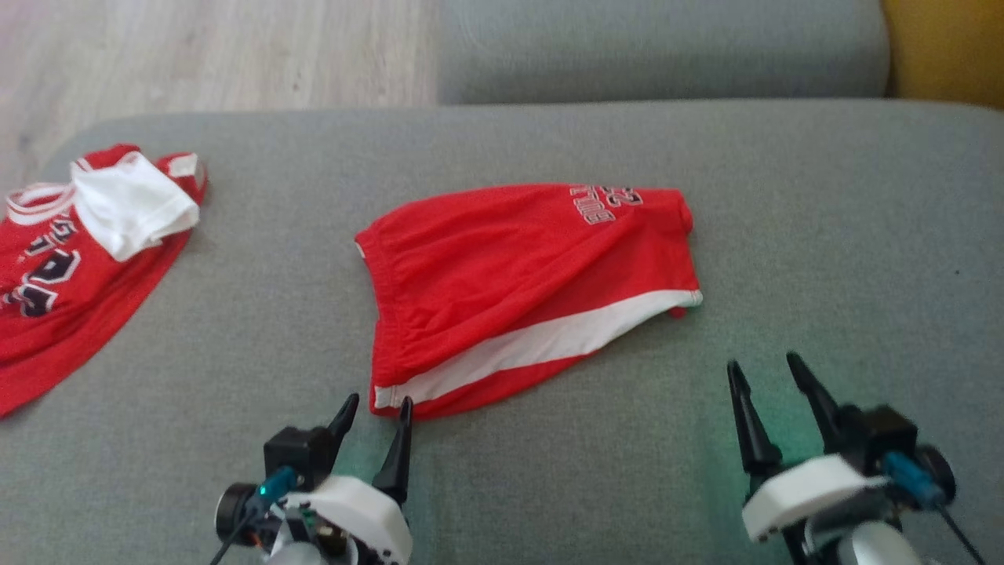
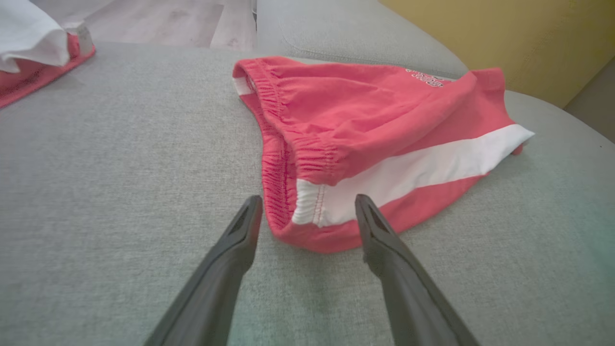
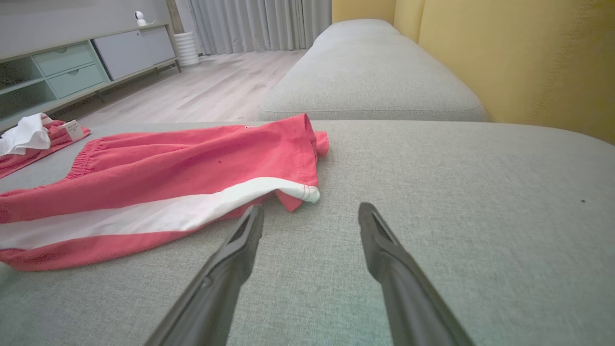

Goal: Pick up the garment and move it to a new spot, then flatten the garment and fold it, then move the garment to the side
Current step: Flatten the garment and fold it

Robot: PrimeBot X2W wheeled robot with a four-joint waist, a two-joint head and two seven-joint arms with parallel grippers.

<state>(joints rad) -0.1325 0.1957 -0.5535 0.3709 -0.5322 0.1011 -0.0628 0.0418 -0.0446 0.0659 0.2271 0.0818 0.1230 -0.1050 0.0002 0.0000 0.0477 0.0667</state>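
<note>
Grey cushion (image 1: 549,486): red jersey (image 1: 78,314) at left edge, white cloth (image 1: 129,204) lying on it. Wood floor (image 1: 196,55) beyond.

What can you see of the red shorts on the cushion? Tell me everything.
The red shorts look like soft knit fabric, with a gathered elastic waistband, a white side stripe and white lettering near a leg hem. They lie mostly flat, slightly rumpled, on the grey cushion. The open left gripper flanks the near waistband corner; contact is unclear.

Sideways white lettering (image 1: 600,205) on red shorts (image 1: 510,267), not legible, dark letters (image 1: 47,275) on red jersey (image 1: 86,322), unreadable
</note>
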